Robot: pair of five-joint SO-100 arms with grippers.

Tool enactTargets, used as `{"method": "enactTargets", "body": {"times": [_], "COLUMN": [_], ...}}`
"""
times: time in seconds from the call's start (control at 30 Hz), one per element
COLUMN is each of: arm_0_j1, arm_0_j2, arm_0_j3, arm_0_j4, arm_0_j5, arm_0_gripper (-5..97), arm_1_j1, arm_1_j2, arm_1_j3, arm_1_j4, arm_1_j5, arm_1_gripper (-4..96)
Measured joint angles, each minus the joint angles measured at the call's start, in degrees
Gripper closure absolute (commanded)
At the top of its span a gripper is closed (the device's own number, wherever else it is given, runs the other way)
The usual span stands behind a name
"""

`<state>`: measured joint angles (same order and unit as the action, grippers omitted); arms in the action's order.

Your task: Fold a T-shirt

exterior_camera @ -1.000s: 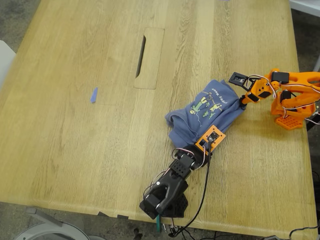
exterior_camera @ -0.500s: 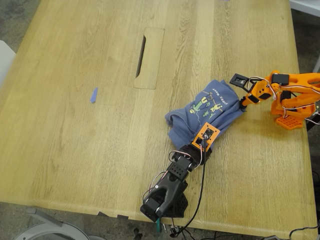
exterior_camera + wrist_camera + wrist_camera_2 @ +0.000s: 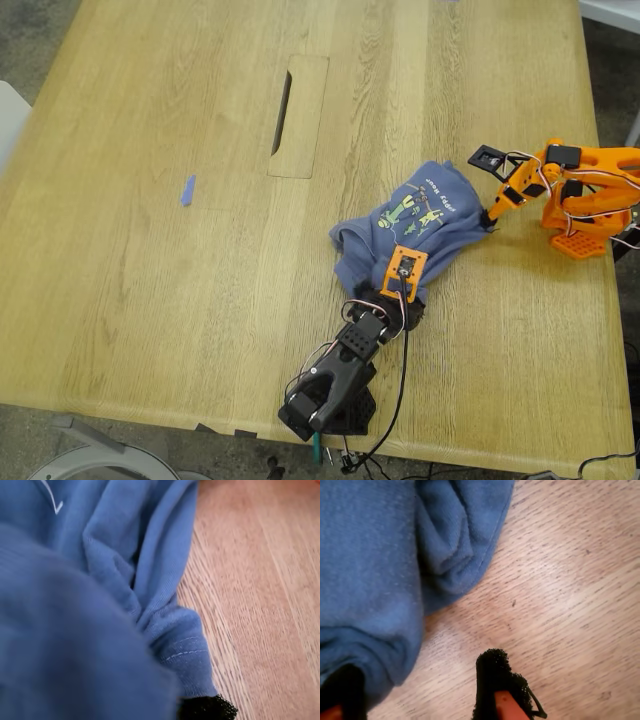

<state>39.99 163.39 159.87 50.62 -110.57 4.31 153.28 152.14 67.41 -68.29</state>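
Note:
The slate-blue T-shirt (image 3: 425, 235) lies bunched on the wooden table, right of centre in the exterior view, with its green-and-yellow print (image 3: 415, 210) facing up. My first gripper (image 3: 408, 298), on the black arm, is down on the shirt's near edge. In the first wrist view, cloth folds (image 3: 150, 580) gather at its black tip (image 3: 205, 707), so it looks shut on the fabric. My second gripper (image 3: 488, 215), on the orange arm, is at the shirt's edge on the exterior view's right. It is open (image 3: 417, 675): one pad (image 3: 492, 675) rests on bare wood, and the other is on the cloth (image 3: 375, 605).
A small blue scrap (image 3: 187, 190) lies on the table at the exterior view's left. A dark slot (image 3: 283, 110) sits in an inset panel at the table's middle back. The orange arm's base (image 3: 580, 235) stands near the table's right edge. The black arm's base (image 3: 325, 400) is at the near edge.
My first gripper has moved toward the exterior view's left over the shirt's near edge, taking cloth with it. My second gripper has shifted slightly right at the shirt's edge.

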Motion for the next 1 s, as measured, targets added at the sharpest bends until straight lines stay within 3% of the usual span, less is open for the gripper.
{"method": "enactTargets", "body": {"times": [0.37, 0.7, 1.0], "arm_0_j1": [0.79, 6.68, 7.73], "arm_0_j2": [-12.13, -14.68, -20.65], "arm_0_j3": [-13.45, -19.34, -28.12], "arm_0_j4": [11.25, 18.02, 20.65], "arm_0_j5": [-3.34, -7.47, -6.42], "arm_0_gripper": [36, 37, 41], "arm_1_j1": [-2.37, -5.98, -5.89], "arm_1_j2": [0.00, 0.00, -5.19], "arm_1_j3": [-6.33, -11.51, -20.30], "arm_1_j4": [9.14, 19.16, 17.58], "arm_1_j5": [1.05, 2.37, 2.37], "arm_1_gripper": [47.5, 47.5, 52.3]}}
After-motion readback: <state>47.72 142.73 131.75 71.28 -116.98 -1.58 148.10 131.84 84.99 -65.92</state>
